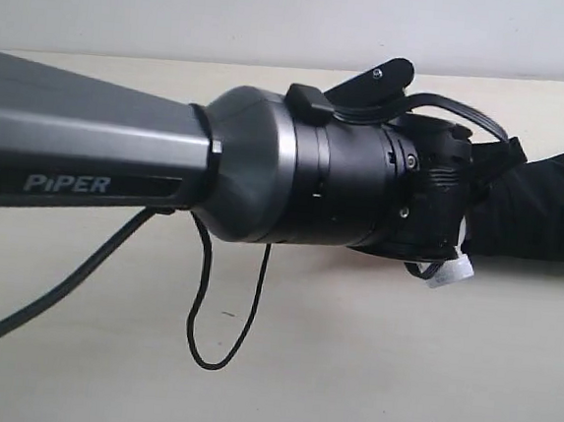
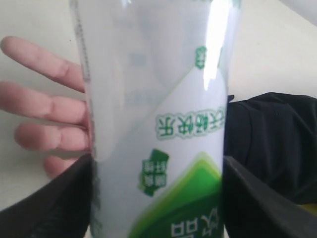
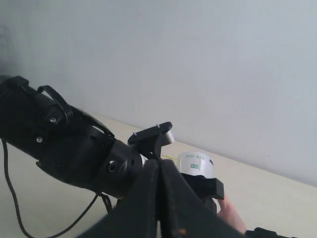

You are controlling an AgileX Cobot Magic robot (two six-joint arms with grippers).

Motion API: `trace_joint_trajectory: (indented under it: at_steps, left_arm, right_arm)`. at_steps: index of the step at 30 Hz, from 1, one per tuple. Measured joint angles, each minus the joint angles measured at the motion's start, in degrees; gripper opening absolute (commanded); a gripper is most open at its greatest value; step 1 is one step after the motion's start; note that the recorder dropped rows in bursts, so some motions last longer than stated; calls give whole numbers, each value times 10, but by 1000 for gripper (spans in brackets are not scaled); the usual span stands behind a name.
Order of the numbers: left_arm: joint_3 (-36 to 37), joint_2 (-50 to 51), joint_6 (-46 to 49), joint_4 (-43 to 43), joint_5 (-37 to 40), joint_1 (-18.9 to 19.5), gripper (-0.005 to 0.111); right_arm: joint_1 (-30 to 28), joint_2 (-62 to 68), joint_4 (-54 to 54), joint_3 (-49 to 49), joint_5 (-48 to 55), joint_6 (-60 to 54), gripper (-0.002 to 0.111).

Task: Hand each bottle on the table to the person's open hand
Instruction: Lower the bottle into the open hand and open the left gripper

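Observation:
In the left wrist view the white bottle with the green label fills the frame, and my left gripper is shut on it, one black finger on each side. Behind the bottle lies the person's open hand, fingers spread, with its black sleeve on the other side. The right wrist view shows the same bottle held in the left gripper above the hand. My right gripper is shut, its fingers pressed together with nothing between them. The other bottles are out of view.
The left arm, marked PIPER, spans the exterior view and hides most of the bottle. Its black cable loops over the beige table. The black sleeve enters from the right. A pale wall stands behind.

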Motion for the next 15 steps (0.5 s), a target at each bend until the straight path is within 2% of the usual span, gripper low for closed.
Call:
trace_joint_trajectory:
  at_steps: [11, 15]
  left_arm:
    - [0, 51, -12, 25, -72, 37, 0]
    - [0, 52, -12, 29, -123, 47, 0]
  right_arm:
    - [0, 0, 0, 0, 0, 0, 0]
    - [0, 0, 0, 0, 0, 0, 0]
